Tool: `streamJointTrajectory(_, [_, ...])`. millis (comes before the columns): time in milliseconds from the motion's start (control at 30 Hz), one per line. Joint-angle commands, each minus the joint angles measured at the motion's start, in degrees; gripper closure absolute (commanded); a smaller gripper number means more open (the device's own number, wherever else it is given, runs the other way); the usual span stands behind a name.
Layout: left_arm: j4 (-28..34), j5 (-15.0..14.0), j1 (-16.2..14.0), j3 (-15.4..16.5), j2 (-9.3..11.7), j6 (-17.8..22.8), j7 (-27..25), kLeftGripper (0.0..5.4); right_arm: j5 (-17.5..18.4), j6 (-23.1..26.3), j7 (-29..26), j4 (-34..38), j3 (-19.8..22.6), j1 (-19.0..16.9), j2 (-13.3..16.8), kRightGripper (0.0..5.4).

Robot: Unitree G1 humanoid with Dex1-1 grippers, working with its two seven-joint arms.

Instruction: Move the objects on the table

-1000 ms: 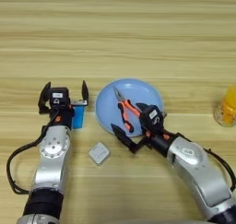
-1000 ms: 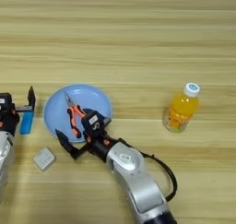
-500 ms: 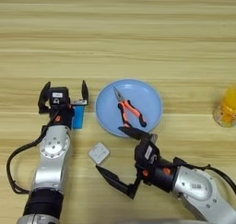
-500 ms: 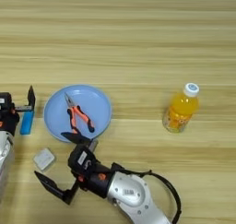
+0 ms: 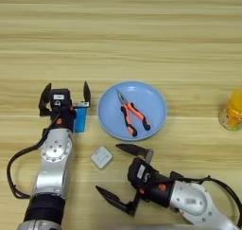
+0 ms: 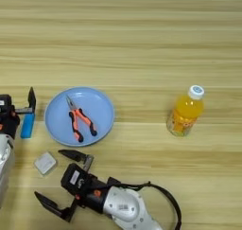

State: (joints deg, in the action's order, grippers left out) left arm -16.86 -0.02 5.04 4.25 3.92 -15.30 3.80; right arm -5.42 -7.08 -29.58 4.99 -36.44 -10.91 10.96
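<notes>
Lying on the round light-blue plate (image 5: 153,101), the orange-and-black-handled needle-nose pliers (image 5: 132,114) point their tips toward the far left rim and their handles toward the near right. No brand or writing can be read on any of the things; a small pale tag on the left gripper's housing may carry print, but it is too small to make out.

The small white square block (image 5: 102,157) sits on the table (image 5: 142,35) just off the plate's near left edge. The small blue rectangular block (image 5: 80,119) lies left of the plate, partly covered by the left gripper (image 5: 65,93), whose 2 black fingers stand well apart and point away from the robot.

The right gripper (image 5: 124,172) hovers near the front edge, right of the white block and near the plate's near rim, clear of both. Its 2 fingers are spread wide and hold nothing, both pointing left, one on the plate's side and the other on the front edge's side.

The translucent orange-yellow bottle (image 6: 185,111) with a white cap stands upright, well apart to the right of the plate.
</notes>
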Motion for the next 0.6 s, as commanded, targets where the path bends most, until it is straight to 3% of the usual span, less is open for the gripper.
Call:
streamJointTrajectory(33, [0.7,0.8,-0.5,-0.1,-0.2,1.1,0.4,0.00,-0.8,-1.2,0.3,-2.8,-0.2,1.6,-0.8,0.03])
streamJointTrajectory(600, [1.1,0.8,-0.7,-0.1,-0.2,1.3,0.5,0.00,-3.2,-3.8,3.9,-10.7,1.2,4.7,-3.2,0.03])
